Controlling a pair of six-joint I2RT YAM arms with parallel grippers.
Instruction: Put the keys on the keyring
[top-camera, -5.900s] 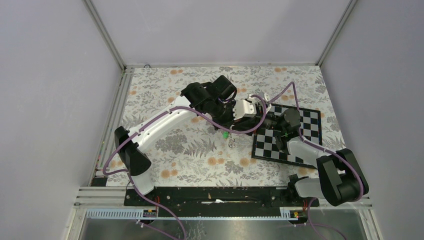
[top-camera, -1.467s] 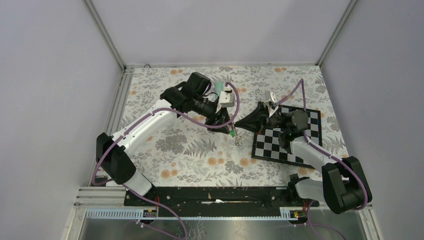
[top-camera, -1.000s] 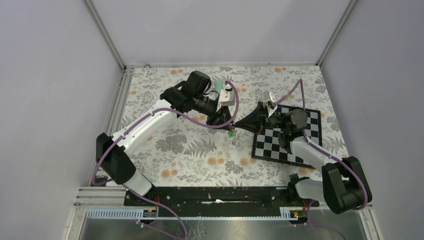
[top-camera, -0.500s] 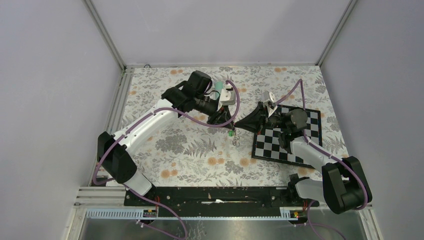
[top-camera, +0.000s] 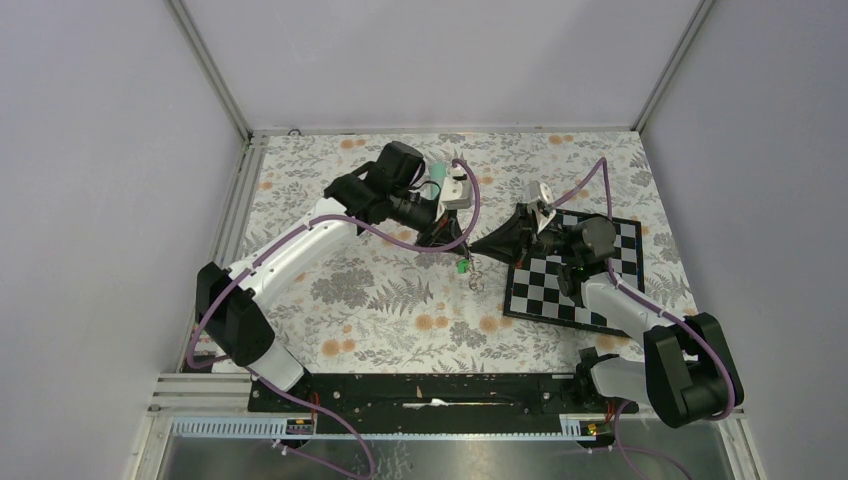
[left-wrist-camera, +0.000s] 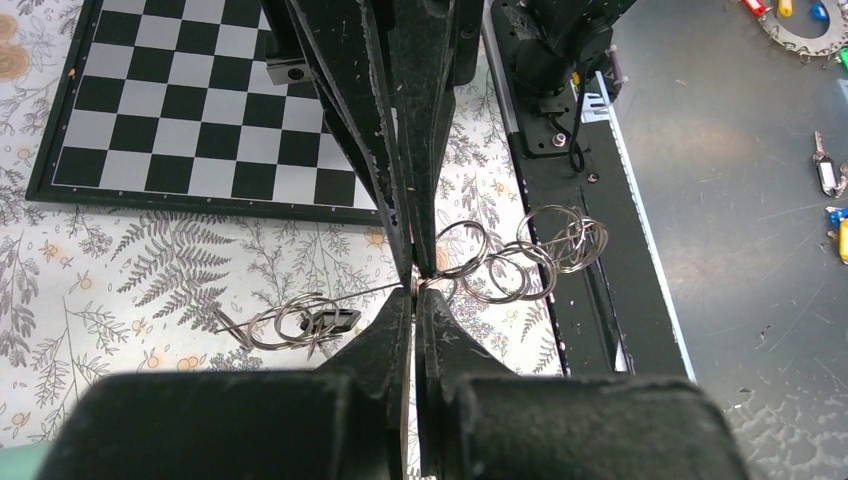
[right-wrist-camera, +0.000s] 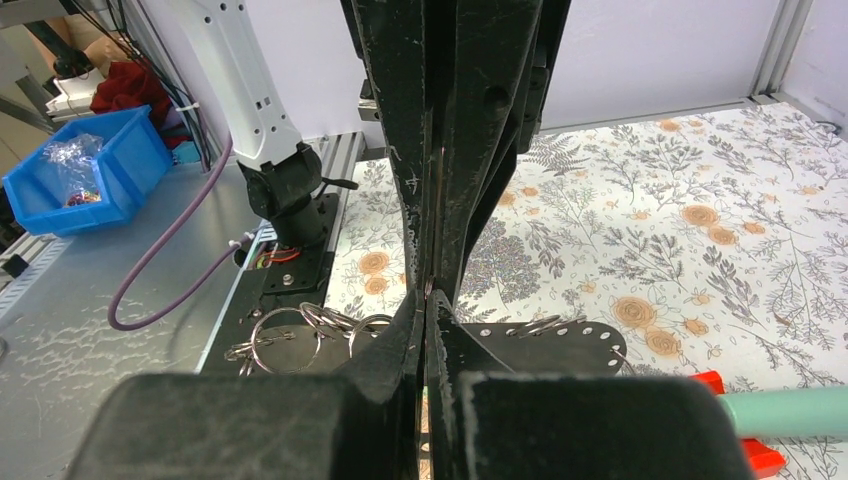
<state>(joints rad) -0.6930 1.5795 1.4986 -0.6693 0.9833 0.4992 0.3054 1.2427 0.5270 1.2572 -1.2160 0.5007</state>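
**Both grippers pinched tip to tip**

The left gripper (left-wrist-camera: 415, 300) and right gripper (right-wrist-camera: 425, 300) are both closed on a cluster of wire rings (left-wrist-camera: 500, 262). The green-headed key (top-camera: 461, 267) sits just at 6 o'clock of the tips. In the right wrist view, the keyring (right-wrist-camera: 560, 332) is at 3 o'clock.

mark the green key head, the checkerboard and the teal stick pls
Key with bright green plastic head (top-camera: 461, 267), top view, green head.
Black-and-white checkerboard (left-wrist-camera: 200, 110), left wrist view, mid-board square.
Teal stick with red base (right-wrist-camera: 790, 412), right wrist view, teal shaft.
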